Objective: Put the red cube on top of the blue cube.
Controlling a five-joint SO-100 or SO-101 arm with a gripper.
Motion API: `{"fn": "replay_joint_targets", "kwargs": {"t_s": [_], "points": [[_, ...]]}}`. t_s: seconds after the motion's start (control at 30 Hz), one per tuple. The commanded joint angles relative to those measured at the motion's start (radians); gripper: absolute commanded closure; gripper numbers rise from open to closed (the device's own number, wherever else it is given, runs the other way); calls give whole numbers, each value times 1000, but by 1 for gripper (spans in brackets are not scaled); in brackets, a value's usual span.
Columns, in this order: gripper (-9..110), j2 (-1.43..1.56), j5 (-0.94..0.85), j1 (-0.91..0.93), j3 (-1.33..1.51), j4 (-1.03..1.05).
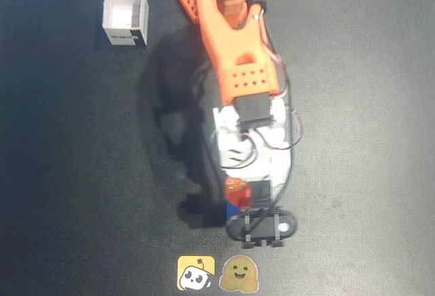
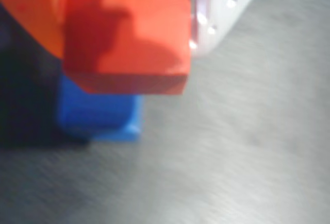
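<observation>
In the wrist view the red cube (image 2: 129, 28) sits between an orange finger (image 2: 31, 13) on the left and a pale finger (image 2: 216, 7) on the right. My gripper (image 2: 126, 33) is shut on it. The blue cube (image 2: 98, 113) lies on the mat directly beneath, with the red cube offset a little to the right of it. I cannot tell whether the two touch. In the overhead view the gripper (image 1: 239, 197) is at the bottom centre, with the red cube (image 1: 236, 190) just above a sliver of the blue cube (image 1: 232, 209).
A white open box (image 1: 125, 15) stands at the top left of the dark mat (image 1: 81, 173). Two small stickers (image 1: 196, 273) (image 1: 238, 274) lie at the bottom edge. The orange arm (image 1: 231, 44) reaches down from the top centre.
</observation>
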Motion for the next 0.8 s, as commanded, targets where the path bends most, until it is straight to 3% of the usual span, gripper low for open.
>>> {"fn": "replay_joint_targets", "kwargs": {"t_s": [0.0, 0.77], "points": [[95, 91, -12, 25, 2, 5], [95, 64, -12, 44, -11, -28]]}}
